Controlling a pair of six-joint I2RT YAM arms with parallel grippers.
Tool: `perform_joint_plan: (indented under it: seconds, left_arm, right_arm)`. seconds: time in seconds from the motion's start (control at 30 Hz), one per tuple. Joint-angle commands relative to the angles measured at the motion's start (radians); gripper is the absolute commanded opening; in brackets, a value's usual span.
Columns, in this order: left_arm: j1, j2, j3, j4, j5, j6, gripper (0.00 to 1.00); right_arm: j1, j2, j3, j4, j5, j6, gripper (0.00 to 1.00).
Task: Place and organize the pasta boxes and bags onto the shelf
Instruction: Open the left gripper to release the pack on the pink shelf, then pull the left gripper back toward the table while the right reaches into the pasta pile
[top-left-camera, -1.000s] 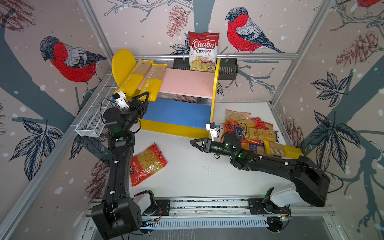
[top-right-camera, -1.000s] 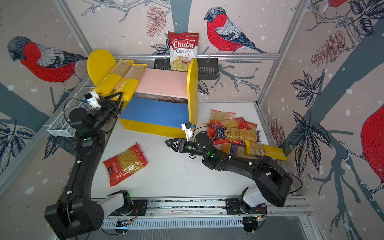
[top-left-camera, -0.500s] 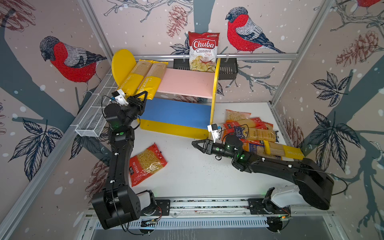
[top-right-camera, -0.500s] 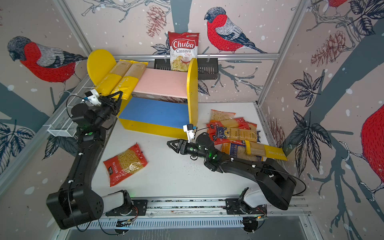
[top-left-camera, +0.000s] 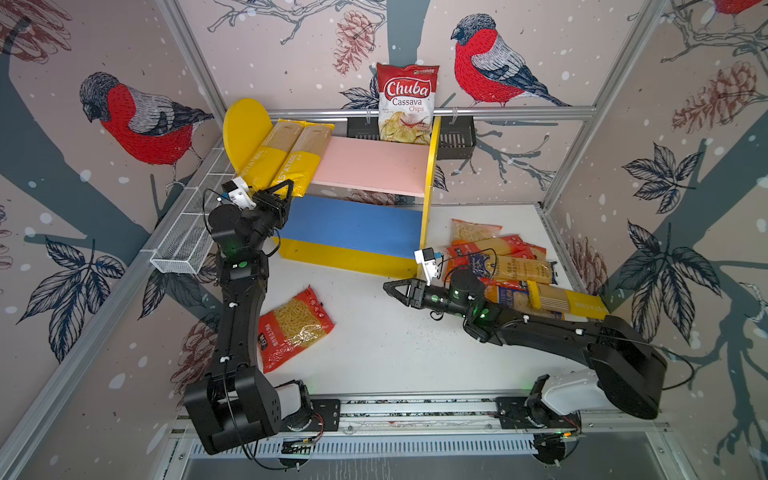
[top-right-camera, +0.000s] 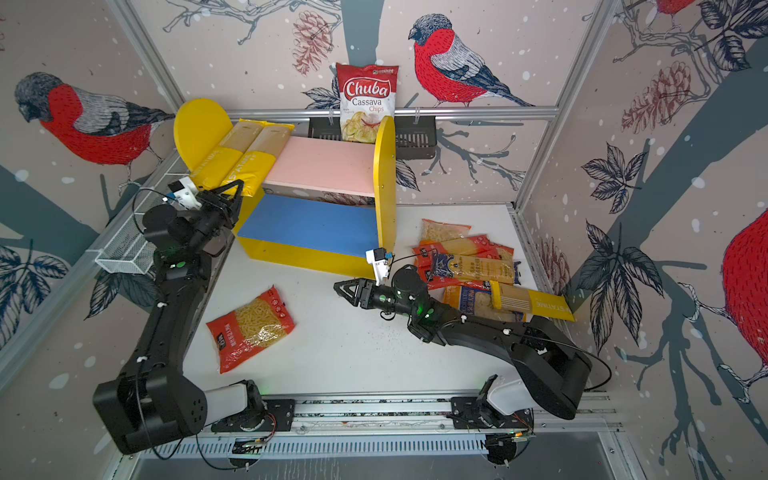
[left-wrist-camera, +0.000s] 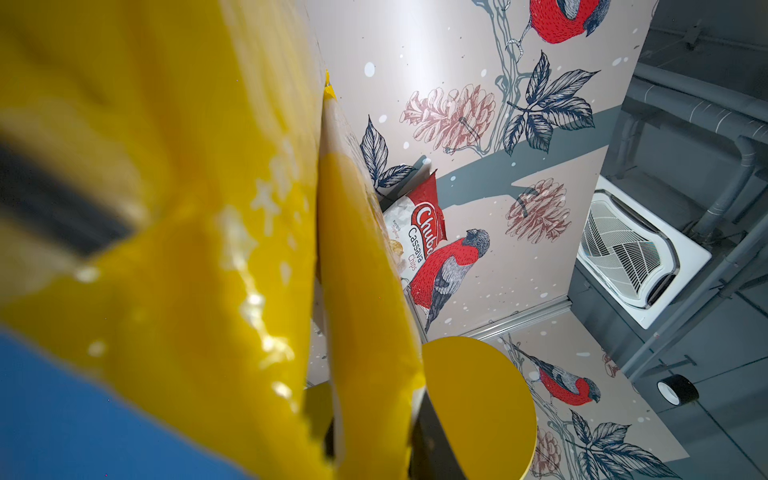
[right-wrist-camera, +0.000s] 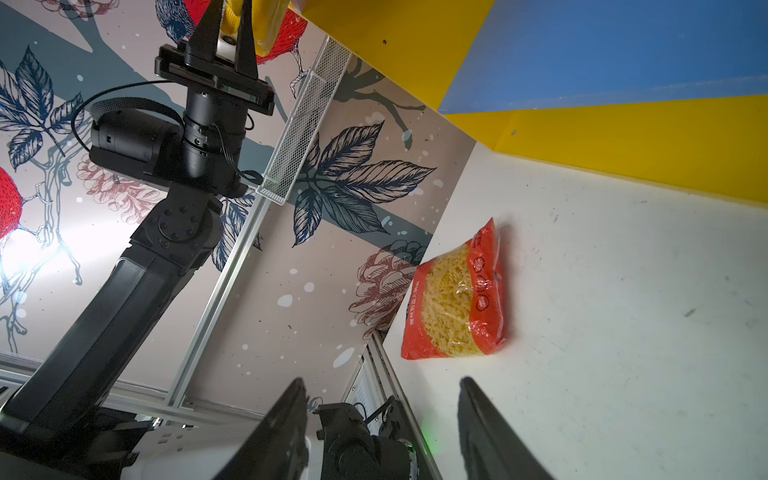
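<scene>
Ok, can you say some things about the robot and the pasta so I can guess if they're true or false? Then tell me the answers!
1. Two yellow spaghetti packs lie on the pink board. True.
2. The chips bag lies flat on the table. False: the chips bag stands in the black basket at the back.
3. The right gripper holds a bag. False: the right gripper is open and empty.
4. A red macaroni bag lies alone on the table. True.
5. The blue board is full of pasta. False: the blue board is bare.
6. The left gripper pinches a yellow spaghetti pack's end. True.
</scene>
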Motion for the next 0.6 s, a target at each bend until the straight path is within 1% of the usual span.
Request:
perform_joint_plan:
  seconds: [0.0,0.1,0.13,0.2,0.37,0.43,0.57]
  left_arm:
    - [-0.002,0.003,0.015,0.112,-0.048,0.019,0.08]
    - [-0.006,0.0,0.012,0.116,-0.051,0.015,0.1]
    - [-0.006,0.0,0.011,0.116,-0.046,0.015,0.13]
    - [-0.006,0.0,0.011,0.107,-0.042,0.017,0.22]
    - [-0.009,-0.04,-0.024,0.112,-0.027,0.025,0.53]
    - [-0.009,-0.069,-0.051,0.11,-0.02,0.038,0.62]
    - [-0.021,-0.145,-0.12,0.085,-0.008,0.09,0.77]
  right_arm:
    - [0.002,-0.012,-0.004,0.018,0.008,-0.002,0.58]
    - [0.002,-0.015,-0.009,0.017,0.014,-0.004,0.58]
    - [0.002,-0.017,-0.009,0.017,0.014,-0.005,0.58]
    - [0.002,-0.017,-0.011,0.017,0.015,-0.006,0.58]
    - [0.002,-0.015,-0.014,0.02,0.015,-0.007,0.58]
    - [0.002,-0.015,-0.018,0.025,0.015,-0.006,0.58]
    - [0.002,-0.013,-0.03,0.035,0.02,-0.005,0.58]
